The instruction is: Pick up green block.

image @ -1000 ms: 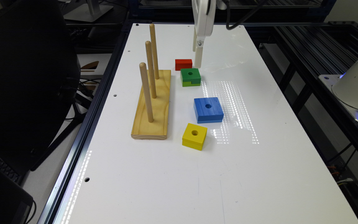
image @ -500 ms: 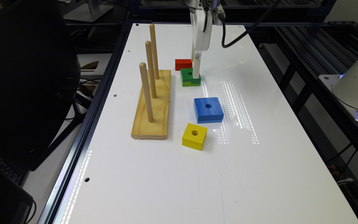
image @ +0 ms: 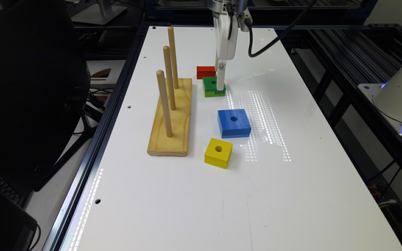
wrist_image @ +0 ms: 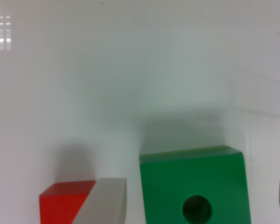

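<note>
The green block [image: 210,85] lies on the white table [image: 291,181], dark green on top with a lime layer below and a round centre hole. My gripper [image: 220,83] has come straight down onto it from above. In the wrist view the green block [wrist_image: 193,184] sits between the two fingers [wrist_image: 107,200] with a gap showing on each side, so the gripper [wrist_image: 196,203] is open and straddles the block.
A red block [image: 205,72] lies just behind the green one, close to one finger. Nearer the camera are a blue block [image: 233,122] and a yellow block [image: 218,152]. A wooden base with three upright pegs [image: 171,118] stands toward the exterior view's left.
The gripper has moved straight down, from above the green block to around it. No block has shifted.
</note>
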### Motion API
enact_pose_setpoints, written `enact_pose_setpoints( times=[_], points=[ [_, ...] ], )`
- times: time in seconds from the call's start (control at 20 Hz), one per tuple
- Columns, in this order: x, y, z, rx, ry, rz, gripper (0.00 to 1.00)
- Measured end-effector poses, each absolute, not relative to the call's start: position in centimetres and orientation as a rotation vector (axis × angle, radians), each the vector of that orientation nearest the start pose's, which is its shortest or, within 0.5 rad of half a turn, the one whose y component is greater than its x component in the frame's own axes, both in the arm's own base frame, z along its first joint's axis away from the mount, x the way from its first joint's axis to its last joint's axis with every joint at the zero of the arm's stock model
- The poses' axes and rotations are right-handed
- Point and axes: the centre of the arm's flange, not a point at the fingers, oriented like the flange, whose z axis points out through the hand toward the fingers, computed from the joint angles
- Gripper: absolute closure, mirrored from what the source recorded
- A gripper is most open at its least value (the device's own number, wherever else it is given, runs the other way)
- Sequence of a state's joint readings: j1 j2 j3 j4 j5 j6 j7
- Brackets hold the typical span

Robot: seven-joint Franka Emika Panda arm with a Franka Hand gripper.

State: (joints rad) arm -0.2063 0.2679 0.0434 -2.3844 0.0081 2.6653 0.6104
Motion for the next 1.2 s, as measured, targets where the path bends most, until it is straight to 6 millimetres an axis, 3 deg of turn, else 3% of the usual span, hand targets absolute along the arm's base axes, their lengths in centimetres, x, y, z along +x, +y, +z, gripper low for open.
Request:
enact_pose_setpoints(
  times=[0.95, 1.1, 1.2],
  points=[
    [50.9, -8.2, 21.1, -2.885, 1.187, -0.032, 0.00],
    [50.9, -8.2, 20.4, -2.886, 1.187, -0.020, 0.00],
    [50.9, -8.2, 19.0, -2.886, 1.188, -0.013, 0.00]
  ],
)
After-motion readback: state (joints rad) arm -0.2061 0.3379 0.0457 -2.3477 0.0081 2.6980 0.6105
